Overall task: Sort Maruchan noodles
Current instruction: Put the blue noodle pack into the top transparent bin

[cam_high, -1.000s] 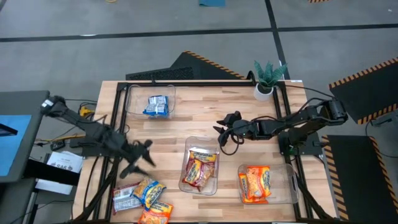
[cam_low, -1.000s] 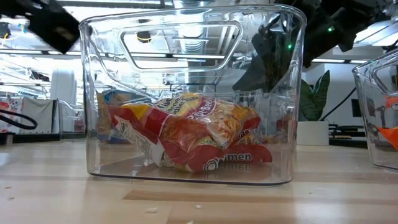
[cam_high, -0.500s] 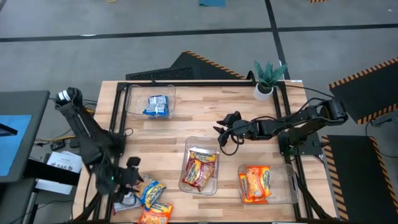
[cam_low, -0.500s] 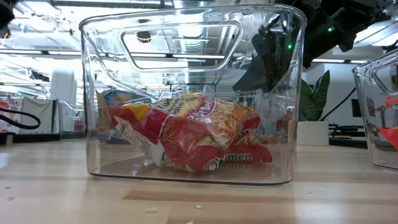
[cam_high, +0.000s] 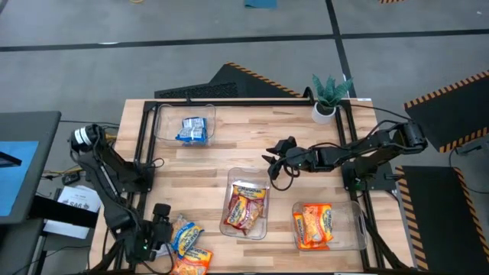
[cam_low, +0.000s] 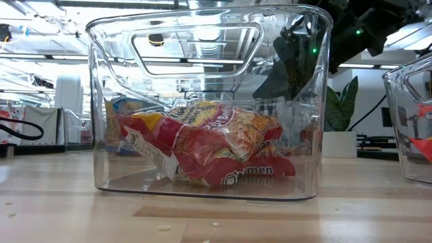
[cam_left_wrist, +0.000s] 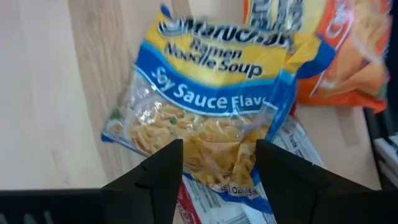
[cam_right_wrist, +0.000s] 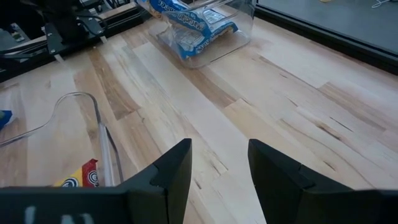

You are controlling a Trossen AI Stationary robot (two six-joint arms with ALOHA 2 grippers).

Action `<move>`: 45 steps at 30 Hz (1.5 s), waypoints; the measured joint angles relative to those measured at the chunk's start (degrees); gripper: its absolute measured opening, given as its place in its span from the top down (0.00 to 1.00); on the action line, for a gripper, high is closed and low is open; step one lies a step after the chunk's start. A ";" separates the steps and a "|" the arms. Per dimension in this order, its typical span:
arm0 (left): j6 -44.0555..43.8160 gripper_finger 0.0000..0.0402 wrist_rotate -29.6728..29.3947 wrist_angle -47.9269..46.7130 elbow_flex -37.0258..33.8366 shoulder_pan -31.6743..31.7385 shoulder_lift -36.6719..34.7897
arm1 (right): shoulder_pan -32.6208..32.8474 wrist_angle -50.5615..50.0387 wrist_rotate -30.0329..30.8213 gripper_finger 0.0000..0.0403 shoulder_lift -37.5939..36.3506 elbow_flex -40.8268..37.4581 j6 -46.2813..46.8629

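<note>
Fingers (cam_left_wrist: 158,171) of the left gripper (cam_high: 158,231) stand spread apart, grasping nothing, just over a blue soy sauce Maruchan packet (cam_left_wrist: 202,118) at the table's near left corner, with an orange packet (cam_left_wrist: 329,53) beside it and a silver packet (cam_left_wrist: 249,208) partly beneath. The right gripper (cam_high: 273,159) hangs released above mid-table, beyond the middle clear bin (cam_low: 202,101) holding red-brown packets (cam_low: 209,152).

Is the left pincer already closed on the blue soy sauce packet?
No. In the left wrist view the left pincer is open, its fingers spread above the blue soy sauce packet, which lies on the table.
</note>
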 joint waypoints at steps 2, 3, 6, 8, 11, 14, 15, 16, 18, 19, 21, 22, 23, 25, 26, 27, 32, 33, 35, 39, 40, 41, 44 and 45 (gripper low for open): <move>-0.87 0.53 0.90 0.18 0.00 0.00 0.76 | 0.00 0.00 0.00 0.55 0.00 0.00 0.00; -1.06 0.53 1.42 0.38 0.00 0.00 1.02 | 0.00 0.00 0.00 0.55 0.00 0.00 0.00; -1.21 0.53 2.18 0.83 0.00 -0.08 1.27 | 0.00 0.00 0.00 0.55 0.00 0.00 0.00; -1.34 0.53 2.60 1.57 -0.10 -0.13 1.49 | 0.00 0.00 0.00 0.55 0.00 0.00 0.00; -1.36 0.53 3.25 2.06 -0.62 -0.11 1.59 | 0.00 0.00 0.00 0.55 0.00 0.00 0.00; -1.50 0.53 3.10 1.67 -1.58 0.45 1.57 | 0.00 0.00 0.00 0.55 0.00 0.00 0.00; -1.50 0.53 3.04 1.61 -2.00 0.67 1.53 | 0.00 0.00 0.00 0.55 0.00 0.00 0.00; -1.43 0.54 2.55 1.38 -2.39 0.93 1.52 | 0.00 0.00 0.00 0.55 0.00 0.00 0.00; -0.77 0.55 0.97 1.66 -3.36 1.41 1.55 | 0.00 0.00 0.00 0.55 0.00 0.00 0.00; -0.49 0.57 0.37 1.74 -3.87 1.68 1.61 | 0.00 0.00 0.00 0.55 0.00 0.00 0.00; 0.24 0.61 -0.20 1.64 -4.72 2.32 1.52 | -0.01 -0.02 0.00 0.55 0.00 0.00 0.00; 0.42 0.64 -0.14 1.50 -5.06 2.66 1.52 | 0.00 -0.02 0.00 0.55 0.00 0.00 0.00; 0.52 0.68 0.19 0.91 -5.29 2.90 1.52 | 0.00 0.00 0.00 0.55 0.00 0.00 0.00; 0.82 0.79 2.04 -1.76 -5.61 3.41 1.74 | 0.00 -0.02 0.00 0.55 0.00 0.00 0.00; 1.03 0.85 2.28 -2.33 -5.62 3.64 1.73 | 0.00 -0.02 0.01 0.55 0.00 0.00 0.00; 1.52 0.92 2.80 -2.51 -5.50 3.92 1.62 | 0.00 0.00 0.00 0.55 0.00 0.00 0.00; 3.78 0.99 1.95 -3.97 -5.49 4.99 1.42 | 0.00 0.00 0.00 0.55 0.00 0.00 0.00; 4.99 1.00 1.27 -4.15 -5.49 5.23 1.15 | -0.01 0.04 0.01 0.55 0.00 0.00 0.00; 7.88 1.00 -1.37 -4.99 -5.36 5.78 0.20 | 0.00 0.04 0.02 0.55 0.00 0.00 0.00; 12.25 1.00 -7.99 -7.33 -4.26 7.11 -3.39 | 0.00 0.04 0.01 0.55 0.00 0.00 0.00; 13.12 1.00 -9.74 -7.99 -4.05 7.33 -4.59 | 0.00 0.02 0.01 0.55 0.00 0.00 0.00; 14.16 1.00 -11.70 -8.95 -3.96 7.56 -5.85 | 0.00 -0.02 0.02 0.55 0.00 0.00 -0.02; 17.79 1.00 -18.08 -9.53 -3.90 8.37 -10.25 | -0.02 -0.03 0.02 0.55 0.00 0.00 -0.13; 19.10 1.00 -20.44 -9.48 -3.82 8.76 -11.83 | -0.07 -0.04 0.00 0.55 0.00 0.00 -0.35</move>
